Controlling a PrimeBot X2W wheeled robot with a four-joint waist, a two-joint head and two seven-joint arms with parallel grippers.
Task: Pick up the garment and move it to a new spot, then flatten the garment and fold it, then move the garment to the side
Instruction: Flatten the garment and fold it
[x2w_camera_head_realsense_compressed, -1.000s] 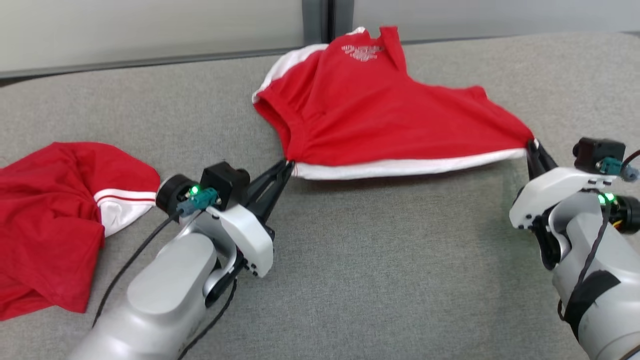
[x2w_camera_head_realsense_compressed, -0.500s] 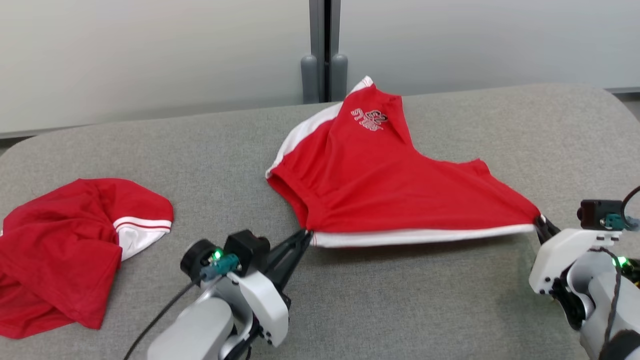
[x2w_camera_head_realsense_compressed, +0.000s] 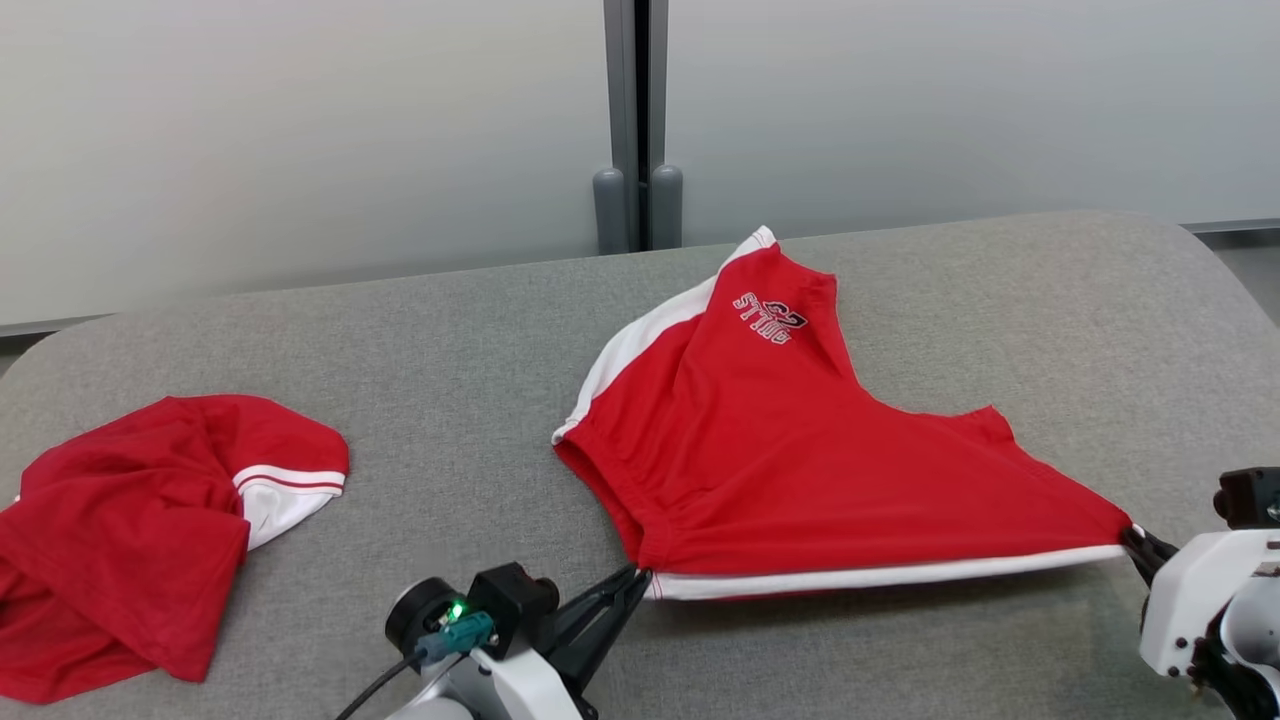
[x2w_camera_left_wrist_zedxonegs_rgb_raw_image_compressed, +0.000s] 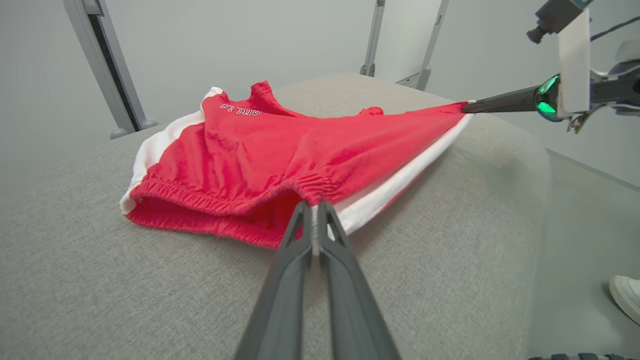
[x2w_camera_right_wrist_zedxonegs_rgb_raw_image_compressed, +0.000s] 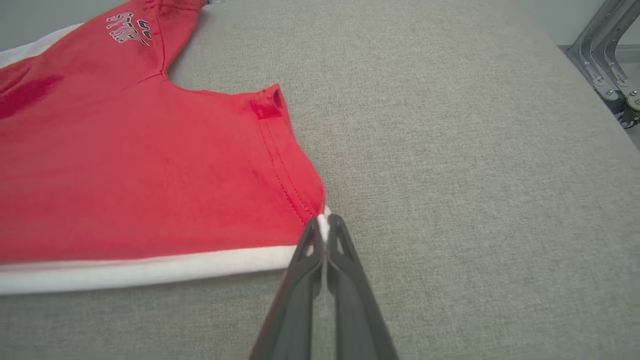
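**Even tension first**

The left gripper (x2w_camera_head_realsense_compressed: 642, 576) and right gripper (x2w_camera_head_realsense_compressed: 1132, 536) each clench a corner of the garment (x2w_camera_head_realsense_compressed: 800, 450). It is stretched taut over the table's (x2w_camera_head_realsense_compressed: 400, 330) middle, with its far part resting there. Best to pull equally and lower both corners together.

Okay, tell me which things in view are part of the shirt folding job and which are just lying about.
In the job: red garment, stretched over the grey table; left claw and right claw, each shut on one end of its near edge.
Just lying about: crumpled red shirt at the table's left end; white shoe on the floor.
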